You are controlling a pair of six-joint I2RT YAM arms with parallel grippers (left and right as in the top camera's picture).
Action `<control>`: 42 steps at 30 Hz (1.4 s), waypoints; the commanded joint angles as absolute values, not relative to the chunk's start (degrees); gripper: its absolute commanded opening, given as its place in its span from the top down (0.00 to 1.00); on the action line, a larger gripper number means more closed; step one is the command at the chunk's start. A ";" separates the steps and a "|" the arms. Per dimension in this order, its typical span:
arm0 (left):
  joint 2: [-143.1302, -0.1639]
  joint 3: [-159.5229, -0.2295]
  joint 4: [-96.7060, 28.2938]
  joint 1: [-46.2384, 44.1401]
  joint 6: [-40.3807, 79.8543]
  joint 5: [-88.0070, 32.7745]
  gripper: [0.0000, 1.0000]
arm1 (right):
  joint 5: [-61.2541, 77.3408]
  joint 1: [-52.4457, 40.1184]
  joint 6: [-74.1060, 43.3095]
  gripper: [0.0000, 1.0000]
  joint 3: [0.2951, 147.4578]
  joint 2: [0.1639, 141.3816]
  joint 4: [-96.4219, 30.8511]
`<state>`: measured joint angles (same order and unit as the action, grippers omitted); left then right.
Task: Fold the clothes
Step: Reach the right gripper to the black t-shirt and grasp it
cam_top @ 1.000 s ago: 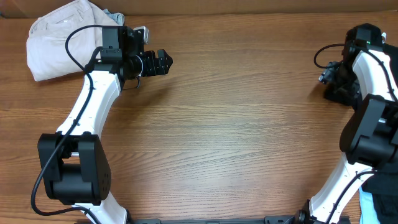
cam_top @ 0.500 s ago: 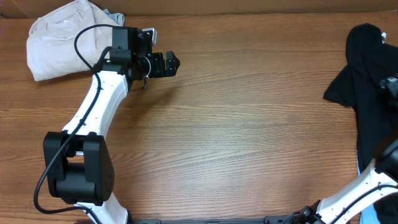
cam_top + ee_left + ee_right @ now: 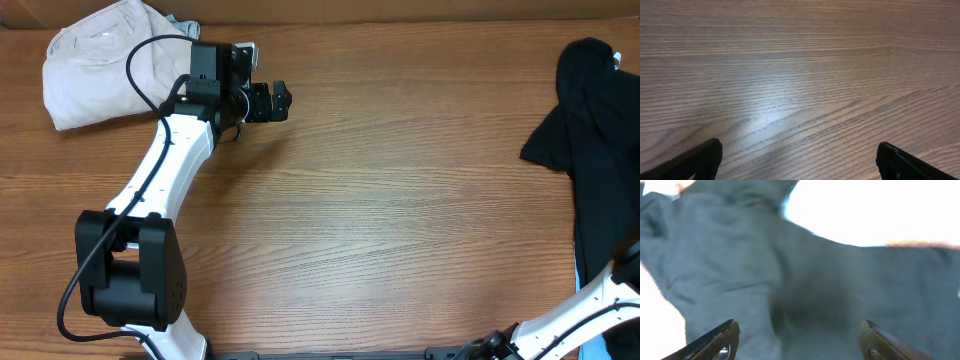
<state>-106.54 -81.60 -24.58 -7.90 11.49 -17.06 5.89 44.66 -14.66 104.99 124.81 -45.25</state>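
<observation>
Only partly in frame, black garment [image 3: 600, 150]; left gripper [image 3: 799, 151] spread wide, empty; right gripper [image 3: 800, 330] spread wide, blurred.

The tabletop [image 3: 400, 200] is warm brown with fine, darker wood grain running across it (paler and glossy in the left wrist view). The garment [image 3: 590, 150] is plain black, washed to bluish grey in the right wrist view. The bundle [image 3: 95, 60] is cream-white. The left arm [image 3: 165, 165] has white links and black joints. The left claw [image 3: 281, 101] is black.
</observation>
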 commanded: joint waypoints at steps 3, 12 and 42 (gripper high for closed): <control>-107.53 -82.65 -24.34 -8.27 11.38 -15.88 0.00 | 5.85 39.90 -4.43 0.21 104.20 125.23 -42.89; -107.53 -82.65 -23.27 -8.27 11.38 -15.86 0.00 | 2.48 38.00 -3.29 0.38 104.20 130.17 -45.10; -107.11 -91.83 -24.40 -6.15 12.47 -16.56 0.02 | 22.81 37.04 -4.12 0.96 132.55 120.20 -77.97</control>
